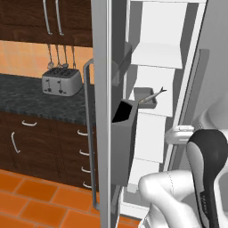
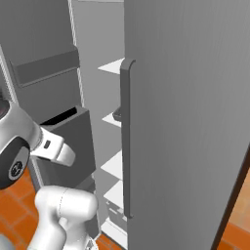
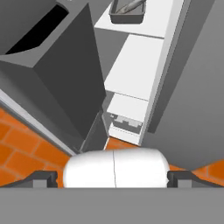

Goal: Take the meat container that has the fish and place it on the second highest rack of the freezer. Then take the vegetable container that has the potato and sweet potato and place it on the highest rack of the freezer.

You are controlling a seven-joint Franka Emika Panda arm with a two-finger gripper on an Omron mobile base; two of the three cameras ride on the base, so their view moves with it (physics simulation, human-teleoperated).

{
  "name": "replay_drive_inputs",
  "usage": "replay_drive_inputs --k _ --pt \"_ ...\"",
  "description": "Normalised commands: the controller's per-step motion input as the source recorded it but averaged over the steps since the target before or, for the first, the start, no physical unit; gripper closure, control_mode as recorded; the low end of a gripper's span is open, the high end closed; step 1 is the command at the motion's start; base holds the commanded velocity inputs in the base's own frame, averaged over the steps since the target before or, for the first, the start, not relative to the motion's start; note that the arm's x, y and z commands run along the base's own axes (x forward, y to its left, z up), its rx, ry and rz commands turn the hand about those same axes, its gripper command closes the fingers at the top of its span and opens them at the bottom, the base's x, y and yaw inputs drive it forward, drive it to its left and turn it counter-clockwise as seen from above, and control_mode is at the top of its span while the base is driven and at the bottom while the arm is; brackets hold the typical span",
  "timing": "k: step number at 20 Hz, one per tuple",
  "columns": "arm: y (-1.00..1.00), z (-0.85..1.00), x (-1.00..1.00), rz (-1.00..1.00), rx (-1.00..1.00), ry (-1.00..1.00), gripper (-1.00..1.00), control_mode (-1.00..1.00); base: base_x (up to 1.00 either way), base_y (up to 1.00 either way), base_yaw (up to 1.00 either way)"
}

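Pincer point(image 3: 112, 177) jaws wide, empty | meat container point(image 1: 145, 98) on freezer rack point(image 1: 153, 109) | fish point(image 1: 152, 95) tail up-right

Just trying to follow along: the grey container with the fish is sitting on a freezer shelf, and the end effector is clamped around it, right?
Not quite. The container with the fish does sit on a freezer shelf, but the end effector is open and empty, well away from it. The hand view shows the container far off, with nothing between the fingertips.

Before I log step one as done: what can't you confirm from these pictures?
- Meat container: right base view, mostly hidden behind the closed door's handle.
- Top rack: left base view, cut off by the upper edge, so rack count is uncertain.
- Fish: hand view, cropped at the top.
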Motion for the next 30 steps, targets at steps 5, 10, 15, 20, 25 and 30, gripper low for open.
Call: replay_drive_inputs --k 5,10,15,20,25,30 --pt "0.0 0.0 0.0 0.0 0.0 0.0 -1.0 1.0 -0.68 -0.45 0.2" --pt "0.0 0.0 0.0 0.0 0.0 0.0 -1.0 1.0 -0.57 -0.32 0.74" --pt "0.0 0.0 0.0 0.0 0.0 0.0 -1.0 1.0 -0.36 0.0 0.96" --pt "0.0 0.0 0.0 0.0 0.0 0.0 -1.0 1.0 -0.5 0.35 0.91" --pt "0.0 0.0 0.0 0.0 0.0 0.0 -1.0 1.0 -0.25 0.53 0.6" --pt "0.0 0.0 0.0 0.0 0.0 0.0 -1.0 1.0 0.4 0.69 0.05"
